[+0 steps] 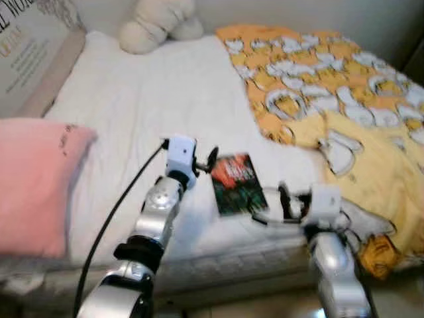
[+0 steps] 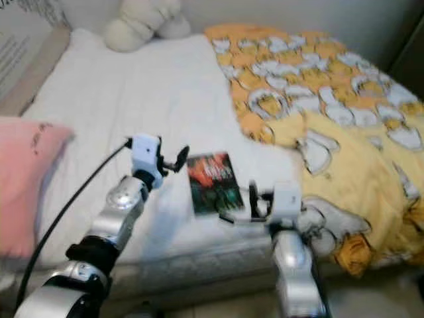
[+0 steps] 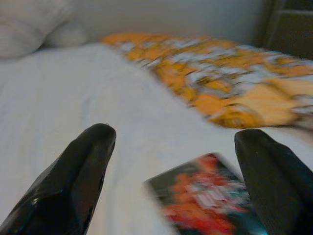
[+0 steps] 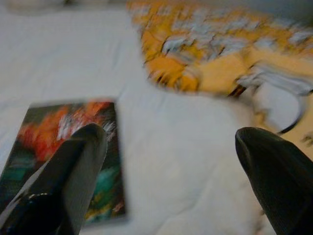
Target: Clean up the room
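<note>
A book (image 1: 235, 184) with a dark red and green cover lies flat on the white bed sheet (image 1: 152, 99), close to the bed's front edge. My left gripper (image 1: 211, 161) hovers open just left of the book's far corner; in the left wrist view its fingers (image 3: 83, 171) are spread wide, with the book (image 3: 205, 196) low between them. My right gripper (image 1: 283, 201) is open at the book's near right corner. In the right wrist view the book (image 4: 49, 122) lies behind one finger (image 4: 73, 171). Neither gripper holds anything.
A yellow and orange patterned blanket (image 1: 331, 86) covers the bed's right half and hangs over the front edge. A pink pillow (image 1: 33, 179) lies at the left. A cream plush toy (image 1: 159, 23) sits at the far end. A printed board (image 1: 26, 46) leans at the far left.
</note>
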Robot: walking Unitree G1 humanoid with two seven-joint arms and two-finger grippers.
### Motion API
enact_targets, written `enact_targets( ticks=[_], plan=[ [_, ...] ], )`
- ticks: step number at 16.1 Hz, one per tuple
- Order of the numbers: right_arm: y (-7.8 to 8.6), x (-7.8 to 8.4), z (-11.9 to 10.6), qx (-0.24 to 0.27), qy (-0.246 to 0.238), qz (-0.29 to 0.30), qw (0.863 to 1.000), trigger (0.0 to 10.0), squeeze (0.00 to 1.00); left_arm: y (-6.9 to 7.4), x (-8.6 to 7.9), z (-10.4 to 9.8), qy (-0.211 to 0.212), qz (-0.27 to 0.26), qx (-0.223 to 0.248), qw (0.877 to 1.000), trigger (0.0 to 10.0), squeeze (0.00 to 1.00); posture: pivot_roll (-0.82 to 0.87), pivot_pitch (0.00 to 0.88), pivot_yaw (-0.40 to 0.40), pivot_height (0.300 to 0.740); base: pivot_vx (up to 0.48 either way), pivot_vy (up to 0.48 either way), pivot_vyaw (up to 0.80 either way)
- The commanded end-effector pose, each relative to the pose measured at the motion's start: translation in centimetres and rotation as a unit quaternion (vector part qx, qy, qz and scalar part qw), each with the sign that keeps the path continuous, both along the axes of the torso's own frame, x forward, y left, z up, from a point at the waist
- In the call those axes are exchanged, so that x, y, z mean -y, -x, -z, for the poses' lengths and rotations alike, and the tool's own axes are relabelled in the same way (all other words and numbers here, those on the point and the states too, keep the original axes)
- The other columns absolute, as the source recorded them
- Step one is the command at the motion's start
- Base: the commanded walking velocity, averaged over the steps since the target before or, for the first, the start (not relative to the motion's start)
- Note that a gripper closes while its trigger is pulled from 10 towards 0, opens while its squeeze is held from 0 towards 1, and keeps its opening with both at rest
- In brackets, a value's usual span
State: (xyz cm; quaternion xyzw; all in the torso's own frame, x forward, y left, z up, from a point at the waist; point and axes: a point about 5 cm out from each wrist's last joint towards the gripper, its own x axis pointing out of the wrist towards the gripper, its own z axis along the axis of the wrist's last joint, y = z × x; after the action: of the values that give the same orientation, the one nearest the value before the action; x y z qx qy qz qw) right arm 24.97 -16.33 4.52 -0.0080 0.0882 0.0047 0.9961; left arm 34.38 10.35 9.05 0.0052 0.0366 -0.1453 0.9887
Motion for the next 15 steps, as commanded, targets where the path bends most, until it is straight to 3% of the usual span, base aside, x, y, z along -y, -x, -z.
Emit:
enact_targets(
  ticks=[1,2,3,4,6,8,12,15],
  plan=[
    [0.4,1.0,-0.3,0.000,0.010,0.005,1.000,10.0,0.00,-0.3,1.1,0.3,0.018,-0.008,-0.019,1.000,10.0,0.00,0.01,0.000,-0.030,0.740,0.000,0.000,0.00],
    [0.9,1.2,-0.2,-0.003,0.014,0.002,1.000,10.0,0.00,-0.2,1.8,0.8,0.033,-0.010,-0.035,0.999,10.0,0.00,0.00,0.000,-0.041,0.740,0.000,0.000,0.00],
    [2.7,1.6,-0.2,-0.009,0.021,-0.008,1.000,10.0,0.00,0.8,4.3,1.8,0.074,0.009,-0.065,0.995,10.0,0.00,-0.05,0.026,-0.069,0.740,0.000,0.000,0.00],
    [4.1,1.7,-0.5,-0.008,0.020,-0.020,1.000,10.0,0.00,1.8,6.3,2.6,0.076,0.028,-0.077,0.994,10.0,0.00,-0.06,0.049,-0.080,0.740,0.000,0.000,0.00],
    [6.1,1.6,-0.8,-0.011,0.010,-0.051,0.999,10.0,0.00,4.0,8.7,4.8,0.048,0.062,-0.115,0.990,10.0,0.00,-0.10,0.105,-0.093,0.740,0.000,0.000,0.00],
    [8.5,3.0,-0.4,-0.040,0.028,-0.037,0.998,10.0,0.00,6.3,11.2,6.4,0.026,0.088,-0.145,0.985,10.0,0.00,-0.12,0.170,-0.110,0.740,0.000,0.000,0.00],
    [10.1,3.1,-0.8,-0.057,0.036,-0.039,0.997,10.0,0.00,6.5,11.8,6.1,0.019,0.063,-0.123,0.990,10.0,0.00,-0.14,0.202,-0.115,0.740,0.000,0.000,0.00],
    [10.6,2.8,-1.3,-0.059,0.032,-0.037,0.997,10.0,0.00,6.0,11.6,5.5,0.048,0.034,-0.115,0.992,10.0,0.00,-0.15,0.214,-0.107,0.740,0.000,0.000,0.00]
  ],
)
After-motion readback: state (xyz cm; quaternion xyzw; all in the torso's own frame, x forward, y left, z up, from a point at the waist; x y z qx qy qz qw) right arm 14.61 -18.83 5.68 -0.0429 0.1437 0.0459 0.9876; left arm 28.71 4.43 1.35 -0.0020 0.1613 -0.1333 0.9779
